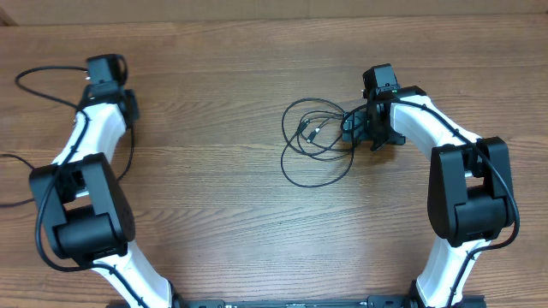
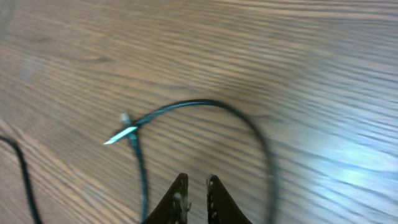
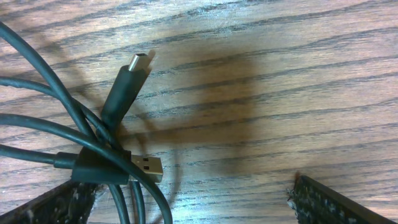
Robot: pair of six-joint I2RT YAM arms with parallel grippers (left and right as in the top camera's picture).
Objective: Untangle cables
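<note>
Two tools share one wooden bench [image 1: 214,222]. Our right tool [image 3: 189,202] stands wide open, its two padded fingers [image 3: 329,202] at the lower corners of its own wrist view, and nothing is gripped between them. It hangs at the right rim of the cables [image 1: 315,144], a loose tangle of thin black loops lying right of the bench's middle.

Close up, we see several strands crossing under the open jaws. A slim plug [image 3: 140,62] with a rounded metal tip lies under them. A flat, wider plug [image 3: 147,168] lies near it, resting on the strands that cross there.

Our left tool [image 2: 196,198] sits near the far edge, toward the left corner, well apart from the tangle. Its fingers [image 2: 180,199] stand almost together with only a thin slit between them, and we see nothing in that slit. Just ahead of them a single cord [image 2: 205,103] lies on the bench in an arch, one side passing left of the fingers and the other right. A small pale tip [image 2: 123,132] shows where the arch meets another strand. That view is blurred, so we cannot tell which strand the tip belongs to.
</note>
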